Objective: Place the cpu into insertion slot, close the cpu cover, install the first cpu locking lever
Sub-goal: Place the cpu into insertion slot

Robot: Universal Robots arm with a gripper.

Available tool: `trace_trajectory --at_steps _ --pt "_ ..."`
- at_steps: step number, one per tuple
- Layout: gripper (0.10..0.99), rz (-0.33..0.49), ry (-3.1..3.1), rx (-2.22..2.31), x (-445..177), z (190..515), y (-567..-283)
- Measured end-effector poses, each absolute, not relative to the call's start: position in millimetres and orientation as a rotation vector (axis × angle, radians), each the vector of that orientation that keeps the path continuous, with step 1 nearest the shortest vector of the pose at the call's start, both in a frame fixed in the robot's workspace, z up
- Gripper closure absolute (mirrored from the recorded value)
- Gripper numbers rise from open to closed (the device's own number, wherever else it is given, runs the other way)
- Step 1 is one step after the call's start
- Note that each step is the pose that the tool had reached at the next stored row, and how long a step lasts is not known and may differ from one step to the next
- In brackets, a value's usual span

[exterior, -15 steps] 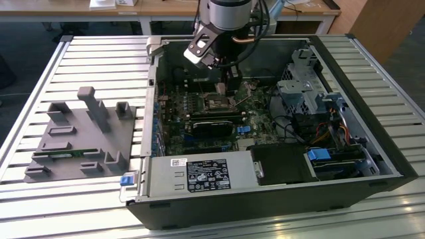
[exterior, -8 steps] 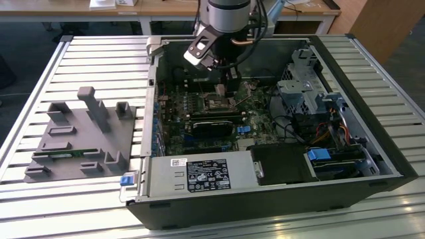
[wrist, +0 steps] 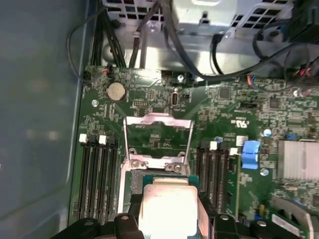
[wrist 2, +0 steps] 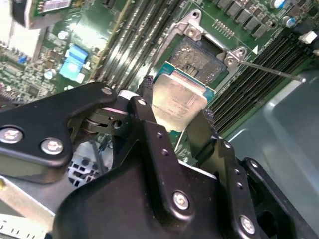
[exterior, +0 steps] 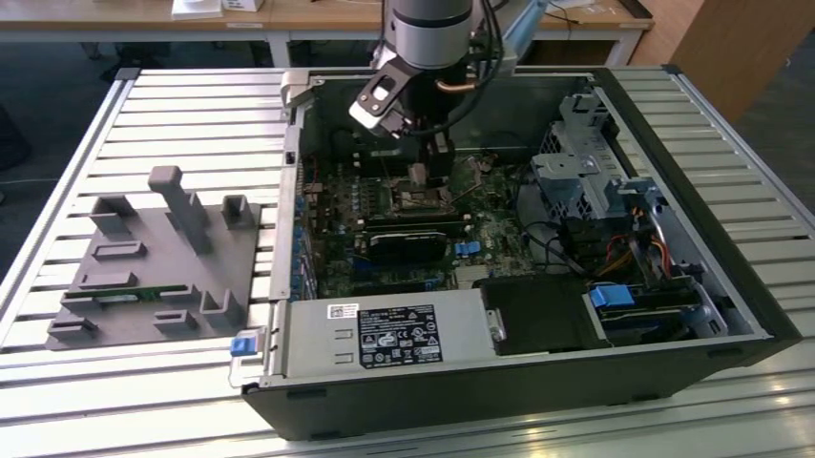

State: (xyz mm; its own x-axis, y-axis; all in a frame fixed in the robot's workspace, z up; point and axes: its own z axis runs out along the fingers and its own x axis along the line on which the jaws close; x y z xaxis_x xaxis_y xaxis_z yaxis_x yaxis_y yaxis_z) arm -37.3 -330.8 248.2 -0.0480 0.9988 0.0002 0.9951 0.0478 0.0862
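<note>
Clearly, the black two-fingered claw (wrist 2: 174, 107) is clamped on the small flat square cpu with the pale silver-grey metal face (wrist 2: 182, 97). One dark finger (wrist 2: 144, 107) presses against each of two opposite edges in both wrist views. The chip is held right at the square insertion slot with the dark centre and thin silvery rim (wrist 2: 197, 57) and overlaps part of it. It seems to hang just above the slot rather than sit in it, though contact is hard to judge. In the first wrist view the thin silvery square cpu cover with the large window cut-out (wrist: 158, 132) stands swung open beyond the slot, and the green circuit board (wrist: 234, 107) shows through its window. A thin silvery wire rod (wrist 2: 269, 69) juts from a corner of the slot's frame in the second wrist view. In the exterior view the grey arm (exterior: 430, 29) reaches down into the open black computer case (exterior: 713, 248), which lies on the slatted metal bench (exterior: 153, 105). The claw is toward ten o'clock inside the case. A grey moulded fixture block (exterior: 153, 258) rests on the bench at nine o'clock from the case.
</note>
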Motion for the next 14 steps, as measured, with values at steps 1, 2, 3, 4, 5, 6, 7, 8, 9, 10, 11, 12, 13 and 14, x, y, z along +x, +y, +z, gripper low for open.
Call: trace_trajectory --at_steps 1,2,3,4,5,6,7,8,9,10,11,12,13,14 --pt "0.561 0.096 2.23 2.125 -38.3 246.4 -329.8" --pt "0.561 0.095 2.229 2.125 -39.6 244.6 -329.1" --pt "0.561 0.094 2.23 2.124 -40.7 242.9 -328.6" --pt "0.561 0.094 2.23 2.123 -41.4 241.1 -328.1" --pt "0.561 0.093 2.231 2.122 -41.7 239.3 -327.3" --pt "0.561 0.093 2.231 2.121 -41.9 237.5 -326.2" --pt "0.561 0.092 2.232 2.12 -41.9 235.7 -325.2" --pt "0.561 0.092 2.234 2.118 -42.0 233.7 -324.6" --pt "0.561 0.092 2.236 2.115 -42.0 232.1 -324.5" --pt "0.561 0.091 2.238 2.112 -42.1 230.6 -324.5" --pt "0.561 0.09 2.239 2.11 -42.2 229.0 -324.5" --pt "0.561 0.09 2.239 2.11 -42.5 227.2 -324.4" --pt "0.561 0.089 2.239 2.11 -42.7 225.4 -324.2" --pt "0.561 0.088 2.239 2.109 -43.6 223.4 -324.0"
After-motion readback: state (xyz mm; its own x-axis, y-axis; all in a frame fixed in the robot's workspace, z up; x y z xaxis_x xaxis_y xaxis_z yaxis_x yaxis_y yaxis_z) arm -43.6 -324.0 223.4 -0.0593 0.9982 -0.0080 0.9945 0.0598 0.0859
